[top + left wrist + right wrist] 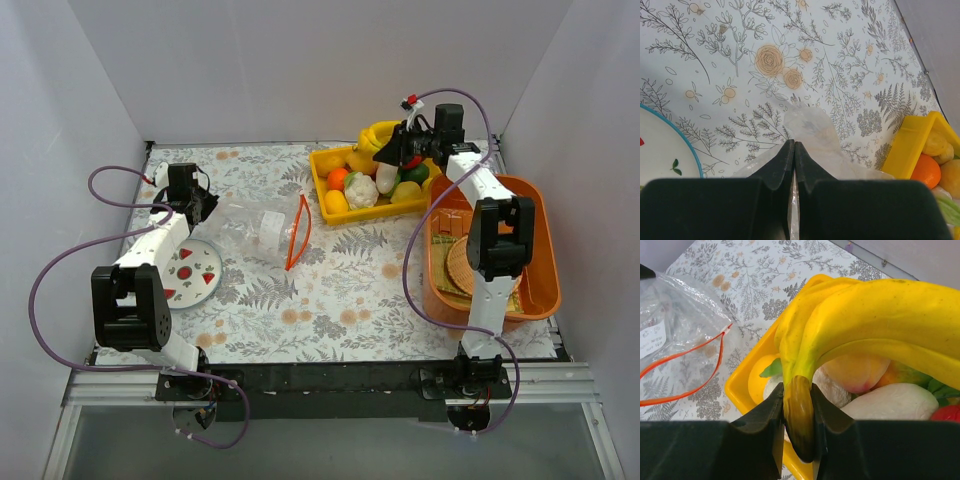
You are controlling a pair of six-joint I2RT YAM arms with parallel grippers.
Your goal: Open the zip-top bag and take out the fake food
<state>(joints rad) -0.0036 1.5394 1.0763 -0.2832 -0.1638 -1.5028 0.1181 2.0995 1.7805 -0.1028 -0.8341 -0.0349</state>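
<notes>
The right pincer is clamped narrow on the stem of the banana bunch, hanging it over the far rim of the yellow tray. I judge the step in hand to be setting it down. Bring it nearer, over the tray's middle, and lower until it rests on the fake food already inside. Then part the fingers slowly, so the curved fruit cannot roll over a wall.

The left pincer is closed flat on the zip-top bag. The bag lies on the surface left of the tray, its red zip strip gaping toward the tray.
</notes>
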